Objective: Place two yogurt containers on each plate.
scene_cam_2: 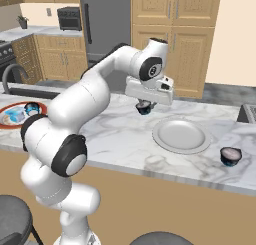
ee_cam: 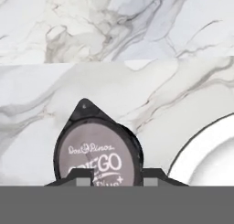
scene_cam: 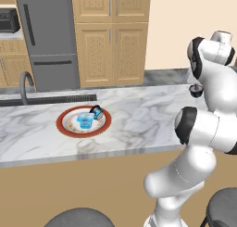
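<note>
Held cup: a dark yogurt container (scene_cam_2: 144, 107) with a grey printed lid sits between the tips of the pincer (scene_cam_2: 144, 108), which is pressed in on it, just above the tabletop (scene_cam_2: 120, 139) and beside the empty plate (scene_cam_2: 180, 135).
Slip risk: the grip looks to sit on the rim of a small, smooth tub (only the lid and two finger tips show in the hand view), so it could tilt or drop out on the lift.
Placement risk: the plate rim is raised; a low carry could clip it and tip the cup over.
Remaining cup: a second dark container (scene_cam_2: 231, 156) stands on the tabletop to the right of the empty plate, well apart from the pincer.
Finished plate: the red-rimmed plate (scene_cam: 83, 122) near the sink already carries a pale blue cup (scene_cam: 85, 119) and a dark one (scene_cam: 97, 112) lying tilted.
Obstacles: nothing stands between held cup and empty plate.
Surroundings: faucet (scene_cam: 25, 85), stools (scene_cam: 224, 207) below the tabletop edge.
</note>
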You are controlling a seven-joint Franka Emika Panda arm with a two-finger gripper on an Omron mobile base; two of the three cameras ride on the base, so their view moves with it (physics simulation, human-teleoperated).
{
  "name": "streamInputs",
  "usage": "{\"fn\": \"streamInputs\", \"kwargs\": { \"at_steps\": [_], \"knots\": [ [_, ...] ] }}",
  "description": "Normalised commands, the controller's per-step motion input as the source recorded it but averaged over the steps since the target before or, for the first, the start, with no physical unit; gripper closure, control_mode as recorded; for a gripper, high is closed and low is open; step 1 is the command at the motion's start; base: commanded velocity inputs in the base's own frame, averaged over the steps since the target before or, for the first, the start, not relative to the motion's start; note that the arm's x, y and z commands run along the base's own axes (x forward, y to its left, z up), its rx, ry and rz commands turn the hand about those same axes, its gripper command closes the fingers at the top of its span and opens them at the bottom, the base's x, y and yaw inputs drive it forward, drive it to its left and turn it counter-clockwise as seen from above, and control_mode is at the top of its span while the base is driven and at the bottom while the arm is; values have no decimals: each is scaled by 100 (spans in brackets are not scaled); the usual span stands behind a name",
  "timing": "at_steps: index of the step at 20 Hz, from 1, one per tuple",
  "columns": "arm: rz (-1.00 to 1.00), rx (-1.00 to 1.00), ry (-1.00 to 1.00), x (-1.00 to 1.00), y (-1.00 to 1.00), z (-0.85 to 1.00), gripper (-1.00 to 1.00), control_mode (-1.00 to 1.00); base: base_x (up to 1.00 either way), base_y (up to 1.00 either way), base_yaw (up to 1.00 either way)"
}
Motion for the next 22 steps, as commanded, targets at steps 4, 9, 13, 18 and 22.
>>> {"fn": "streamInputs", "kwargs": {
  "at_steps": [4, 9, 13, 18, 22],
  "knots": [
    [0, 21, -12, -30, -61, 63, 100, -100, 0, 0, 0],
    [0, 13, -5, -42, -81, 27, 100, -100, 0, 0, 0],
    [0, 0, 0, -54, -62, -12, 100, -100, 0, 0, 0],
    [0, -1, -1, -44, -1, -23, 100, -100, 0, 0, 0],
    [2, 0, 0, -29, 28, -45, 100, -100, 0, 0, 0]
  ]
}}
